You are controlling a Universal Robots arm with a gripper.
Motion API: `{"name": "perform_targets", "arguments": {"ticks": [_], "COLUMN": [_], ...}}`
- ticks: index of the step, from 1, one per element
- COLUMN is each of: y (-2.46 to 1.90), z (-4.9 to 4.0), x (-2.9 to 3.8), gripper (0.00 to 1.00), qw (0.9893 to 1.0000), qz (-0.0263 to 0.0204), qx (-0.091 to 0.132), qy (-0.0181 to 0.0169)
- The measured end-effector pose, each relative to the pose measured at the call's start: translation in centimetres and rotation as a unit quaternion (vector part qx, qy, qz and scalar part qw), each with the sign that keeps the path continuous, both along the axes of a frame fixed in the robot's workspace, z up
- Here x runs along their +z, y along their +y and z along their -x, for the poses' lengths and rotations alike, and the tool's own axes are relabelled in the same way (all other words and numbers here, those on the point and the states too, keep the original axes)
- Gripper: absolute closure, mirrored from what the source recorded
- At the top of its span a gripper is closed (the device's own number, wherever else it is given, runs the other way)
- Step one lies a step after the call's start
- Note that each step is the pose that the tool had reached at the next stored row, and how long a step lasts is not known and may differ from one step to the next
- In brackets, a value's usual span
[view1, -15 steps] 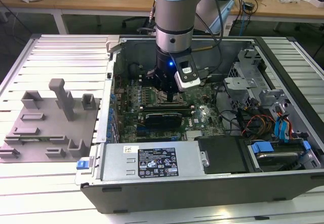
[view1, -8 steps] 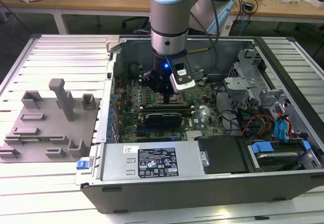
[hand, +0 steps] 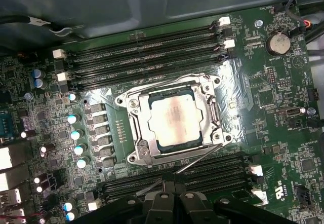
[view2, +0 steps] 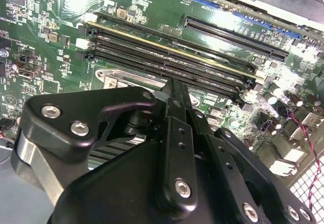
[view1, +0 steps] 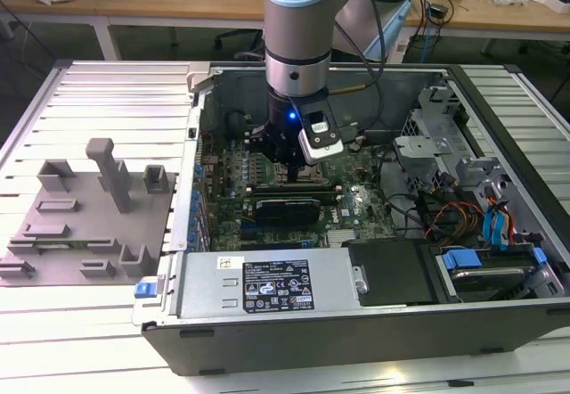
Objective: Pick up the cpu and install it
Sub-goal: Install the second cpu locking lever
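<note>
Black gripper (view2: 174, 89) links fill the near ground of the second wrist view — we see its fingers (view2: 172, 100) pressed together, gripping nothing, tips poised just above the motherboard (view2: 45, 26). From the exterior view's left we find the grey fixture blocks (view1: 89, 216) on the ribbed table (view1: 116, 100), then the open computer case (view1: 374, 318). Our cpu (hand: 174, 116) already sits in the socket frame (hand: 134, 143) — between the memory slots (hand: 147, 57) — near the board's centre.
</note>
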State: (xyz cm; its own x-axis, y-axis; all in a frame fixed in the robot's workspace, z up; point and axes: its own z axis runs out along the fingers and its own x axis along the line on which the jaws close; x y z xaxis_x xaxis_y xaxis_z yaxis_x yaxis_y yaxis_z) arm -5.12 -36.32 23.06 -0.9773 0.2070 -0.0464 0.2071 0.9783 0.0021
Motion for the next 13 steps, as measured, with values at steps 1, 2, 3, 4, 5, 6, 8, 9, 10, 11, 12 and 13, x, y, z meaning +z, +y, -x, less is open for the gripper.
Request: {"name": "perform_targets", "arguments": {"ticks": [1,2,3,4,5,6,8,9,10,11,12,13], "y": [0.0,0.0,0.0,0.0,0.0,0.0,0.01,0.0,0.0,0.0,0.0,0.0], "z": [0.01,0.08,0.13,0.2,0.24,0.28,0.52,0.69,0.84,0.93,1.02,1.15], "x": [0.0,-0.03,-0.05,-0.08,-0.11,-0.13,-0.2,-0.22,-0.24,-0.25,-0.27,-0.31], "gripper": [0.89,0.89,0.89,0.89,0.89,0.89,0.89,0.89,0.89,0.89,0.89,0.89], "qw": [1.0,1.0,1.0,1.0,1.0,1.0,1.0,1.0,1.0,1.0,1.0,1.0], "qz": [0.0,-0.0001,-0.0001,-0.0001,-0.0002,-0.0003,-0.0008,-0.0009,-0.0009,-0.001,-0.001,-0.001], "qx": [0.0,0.0,0.0,0.0,0.0,0.0,0.0,0.0,0.0,0.0,0.0,0.0], "qy": [0.0,-0.0001,-0.0001,-0.0001,-0.0001,-0.0001,-0.0002,-0.0002,-0.0002,-0.0002,-0.0002,-0.0002]}}
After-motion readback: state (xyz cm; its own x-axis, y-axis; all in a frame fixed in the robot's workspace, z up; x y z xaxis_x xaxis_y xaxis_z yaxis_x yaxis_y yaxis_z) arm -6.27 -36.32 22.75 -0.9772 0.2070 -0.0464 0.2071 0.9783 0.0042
